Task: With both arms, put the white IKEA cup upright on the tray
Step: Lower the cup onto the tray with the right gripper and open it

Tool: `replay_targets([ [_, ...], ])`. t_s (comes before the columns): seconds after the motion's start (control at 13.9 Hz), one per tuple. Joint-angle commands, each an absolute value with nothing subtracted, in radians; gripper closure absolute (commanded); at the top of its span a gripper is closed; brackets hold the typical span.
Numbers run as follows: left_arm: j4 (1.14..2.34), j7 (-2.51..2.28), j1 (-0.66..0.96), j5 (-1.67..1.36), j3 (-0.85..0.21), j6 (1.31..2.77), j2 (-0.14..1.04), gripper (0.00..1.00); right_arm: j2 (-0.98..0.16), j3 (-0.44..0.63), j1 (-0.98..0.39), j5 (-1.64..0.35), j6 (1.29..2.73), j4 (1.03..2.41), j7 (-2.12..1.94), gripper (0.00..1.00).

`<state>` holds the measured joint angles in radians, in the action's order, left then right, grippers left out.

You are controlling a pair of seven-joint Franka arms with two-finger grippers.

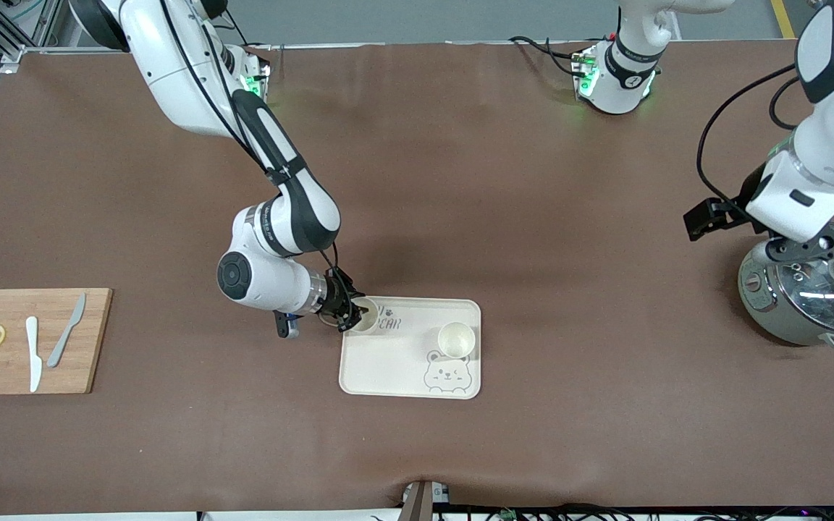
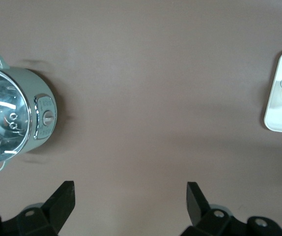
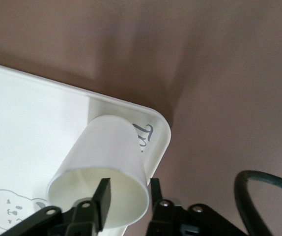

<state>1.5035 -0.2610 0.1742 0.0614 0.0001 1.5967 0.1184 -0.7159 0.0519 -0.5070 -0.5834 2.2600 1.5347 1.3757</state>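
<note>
The white cup (image 3: 103,172) stands upright on the tray (image 1: 388,369), at the corner nearest the right arm's base. The right gripper (image 1: 351,312) straddles its rim wall, 1 finger inside. The cup looks light, stiff and smooth, so the rim is the best hold. The left gripper (image 2: 131,202) waits wide open and empty above the pot (image 1: 808,297).

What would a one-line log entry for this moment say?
right gripper: straddling rim of cup on tray | left gripper: open, waiting by pot

Grey lettering on the cream tray (image 1: 388,362), only "EAR" readable beside a small paw-print mark, a cup covering the rest, slanted "T" at the tray's corner in the right wrist view
</note>
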Motion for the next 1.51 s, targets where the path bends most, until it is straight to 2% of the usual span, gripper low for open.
replay_targets([
  [0.0, 1.56, -0.249, 0.166, 0.041, -0.002, 1.614, 0.065, 0.0, -0.724, 0.052, -0.502, -0.552, 2.224, 1.491, 1.391, 0.0],
  [0.14, 1.56, -0.217, 0.164, 0.04, -0.002, 1.609, 0.055, 0.0, -0.703, 0.054, -0.496, -0.549, 2.156, 1.488, 1.423, 0.0],
  [0.29, 1.559, -0.186, 0.158, 0.034, 0.003, 1.611, 0.057, 0.0, -0.699, 0.054, -0.492, -0.555, 2.042, 1.422, 1.465, 0.0],
  [0.43, 1.559, -0.187, 0.15, 0.014, 0.002, 1.611, 0.057, 0.0, -0.706, 0.057, -0.477, -0.511, 1.848, 1.364, 1.47, 0.0],
  [0.5, 1.56, -0.186, 0.149, 0.012, 0.002, 1.611, 0.055, 0.0, -0.707, 0.055, -0.456, -0.509, 1.814, 1.33, 1.48, 0.0],
  [0.79, 1.56, -0.21, 0.158, 0.012, 0.002, 1.608, 0.049, 0.0, -0.699, 0.055, -0.44, -0.489, 1.807, 1.227, 1.386, 0.0],
  [1.08, 1.557, -0.193, 0.152, 0.02, 0.0, 1.606, 0.057, 0.0, -0.604, 0.06, -0.347, -0.485, 1.585, 1.223, 1.388, 0.0],
  [1.44, 1.548, -0.193, 0.156, 0.034, 0.002, 1.621, 0.081, 0.0, -0.497, 0.057, -0.302, -0.376, 1.551, 1.224, 1.311, 0.0],
])
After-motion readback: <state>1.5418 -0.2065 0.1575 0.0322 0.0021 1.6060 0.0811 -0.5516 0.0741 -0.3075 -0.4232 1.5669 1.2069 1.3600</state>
